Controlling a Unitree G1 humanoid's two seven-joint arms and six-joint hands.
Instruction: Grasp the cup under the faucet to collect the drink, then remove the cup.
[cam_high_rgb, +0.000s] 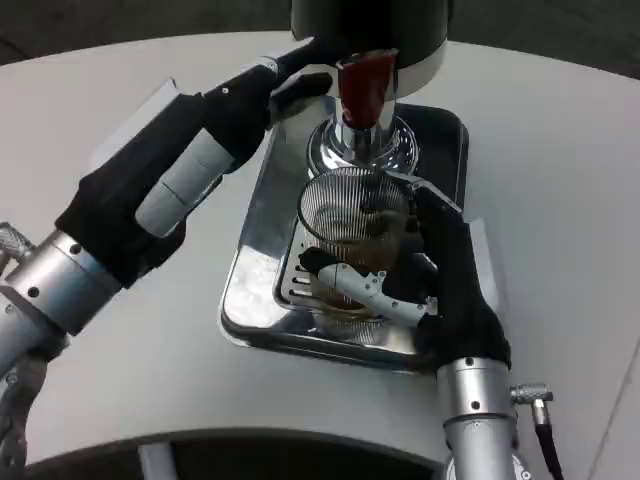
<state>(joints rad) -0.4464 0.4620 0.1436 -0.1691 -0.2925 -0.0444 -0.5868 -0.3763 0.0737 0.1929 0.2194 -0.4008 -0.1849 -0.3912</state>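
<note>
A clear ribbed glass cup is held above the slotted grille of the steel drip tray, directly below the chrome faucet. Amber drink lies in the cup's bottom. My right hand wraps around the cup from the right, with a white and black finger crossing its front low down. My left hand reaches up at the back left, its fingertips touching the dispenser beside the red tap handle; whether it grips anything there I cannot tell.
The dark dispenser body rises at the back above the tray. White round table spreads to both sides. A cable plug sticks out of my right forearm near the front edge.
</note>
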